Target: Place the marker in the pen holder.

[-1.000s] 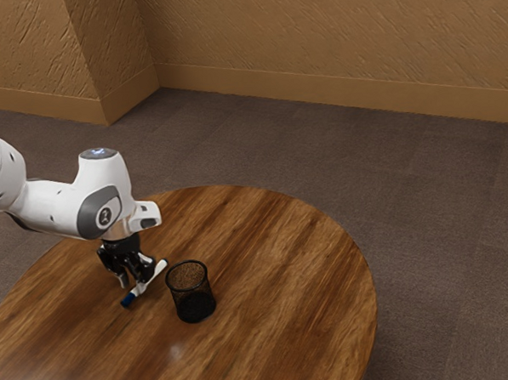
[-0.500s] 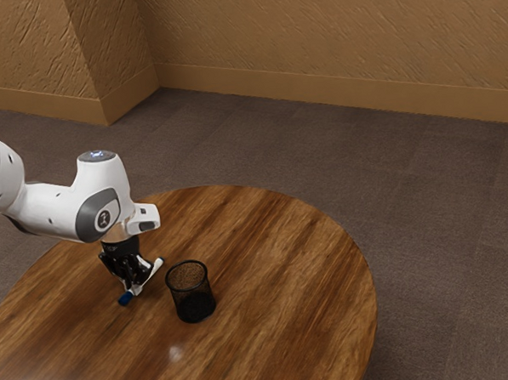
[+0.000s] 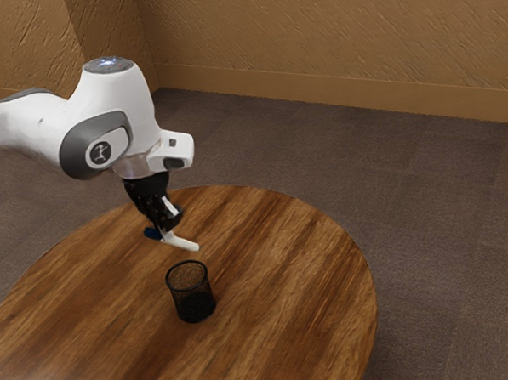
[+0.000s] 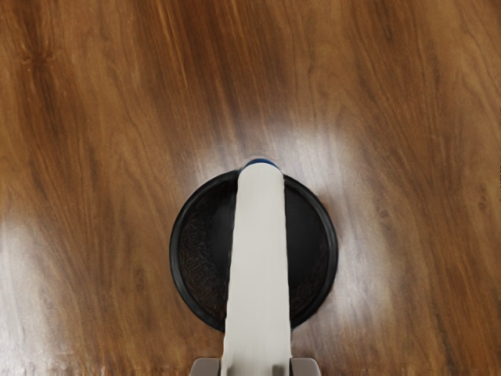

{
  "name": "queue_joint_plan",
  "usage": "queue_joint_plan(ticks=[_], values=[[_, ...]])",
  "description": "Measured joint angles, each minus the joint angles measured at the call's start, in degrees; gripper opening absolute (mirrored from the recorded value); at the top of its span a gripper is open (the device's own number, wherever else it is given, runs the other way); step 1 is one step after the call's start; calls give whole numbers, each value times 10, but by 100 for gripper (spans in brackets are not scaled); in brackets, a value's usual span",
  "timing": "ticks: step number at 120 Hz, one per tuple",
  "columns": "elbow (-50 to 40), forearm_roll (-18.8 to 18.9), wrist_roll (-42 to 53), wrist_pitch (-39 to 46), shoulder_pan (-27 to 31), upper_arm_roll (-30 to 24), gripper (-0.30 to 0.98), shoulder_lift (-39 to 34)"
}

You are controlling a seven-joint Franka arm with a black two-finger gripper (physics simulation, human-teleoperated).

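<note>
Raised above the table, my gripper is shut on the marker in the exterior view. The white end tilts slightly down toward the exterior view's right; the blue end sticks out on the other side. Below the marker stands the black mesh pen holder, upright, with air between them. In the wrist view the fingertips of my gripper flank the marker, whose white body stretches across the opening of the pen holder.
The round wooden table carries the pen holder. Past its curved edge lie the carpeted floor and a textured tan wall.
The gripper has risen from the table with the marker shut in it and moved toward the exterior view's right. The marker now points a different way. The pen holder has stayed put.
</note>
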Motion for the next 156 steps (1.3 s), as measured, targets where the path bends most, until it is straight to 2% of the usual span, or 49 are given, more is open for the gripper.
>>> queue_joint_plan(ticks=[15, 32, 104, 118, 136, 156], values=[[-3, 4, -19, -42, 21, -3, 0, -6], [-4, 8, -36, -67, 17, -5, 0, 7], [64, 31, -72, -82, 24, 2, 1, 108], [72, 29, -74, -83, 30, 1, 11, 129], [98, 27, -76, -87, 28, -3, 39, 148], [135, 17, -77, -97, 15, -3, 55, 150]])
